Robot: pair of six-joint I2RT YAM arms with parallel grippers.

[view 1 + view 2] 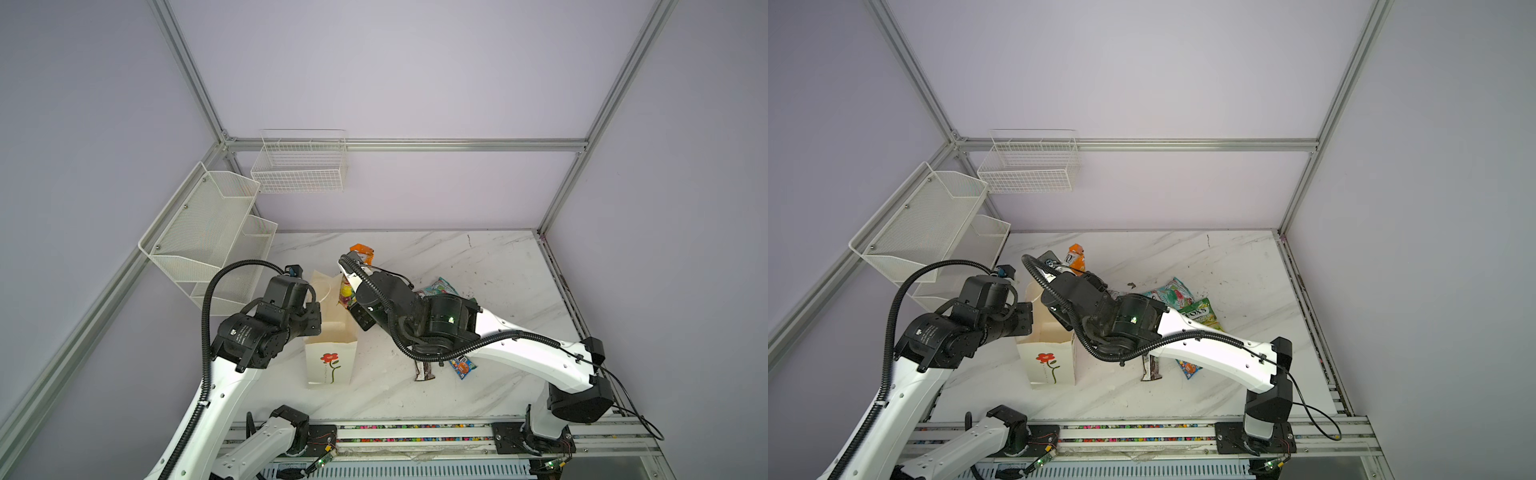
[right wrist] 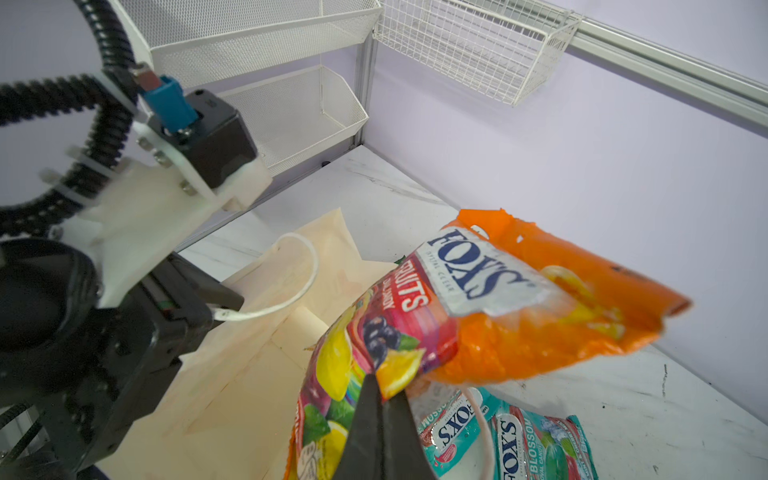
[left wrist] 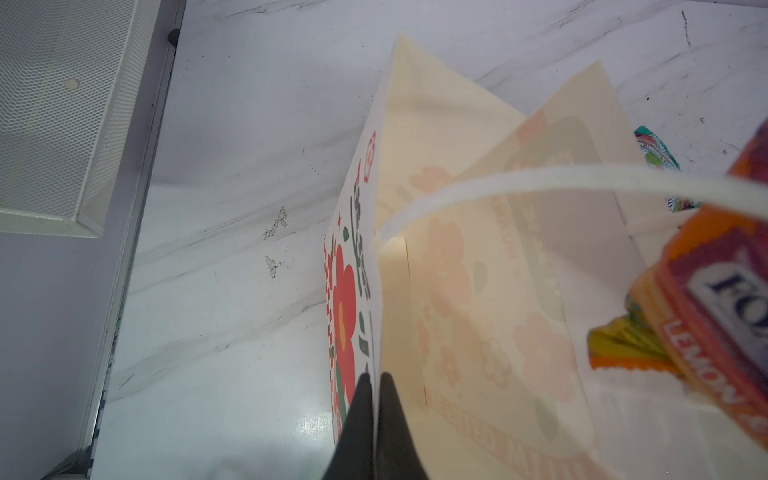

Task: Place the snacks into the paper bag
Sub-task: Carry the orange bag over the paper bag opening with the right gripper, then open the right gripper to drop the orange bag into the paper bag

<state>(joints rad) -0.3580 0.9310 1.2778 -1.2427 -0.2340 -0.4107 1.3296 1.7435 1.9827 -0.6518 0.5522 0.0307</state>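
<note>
The task seems to be at its beginning or early part: no packet shows inside the paper bag (image 1: 330, 365), though its bottom is partly hidden, and most snacks lie on the surface (image 1: 478, 266) to the right of the bag. There I see two teal FOX'S pouches (image 2: 528, 444), one green FOX'S pouch (image 1: 1200, 313), and nearer, the dark brown bar (image 1: 1151, 368) with the blue M&M's packet (image 1: 1188, 368) just beside it; the arm may hide others. The left end effector (image 3: 377, 380) is pressed together on the left wall of the bag at its rim and so holds the mouth open. The right end effector (image 2: 384, 388) pinches an edge of the orange-purple FOX'S pouch (image 2: 478, 299), which hangs in the air at the far right side of the bag's mouth, bent over the fingers, its lower part just above the rim. I judge that this pouch must go down into the opening and be released; then the others are left to do.
</note>
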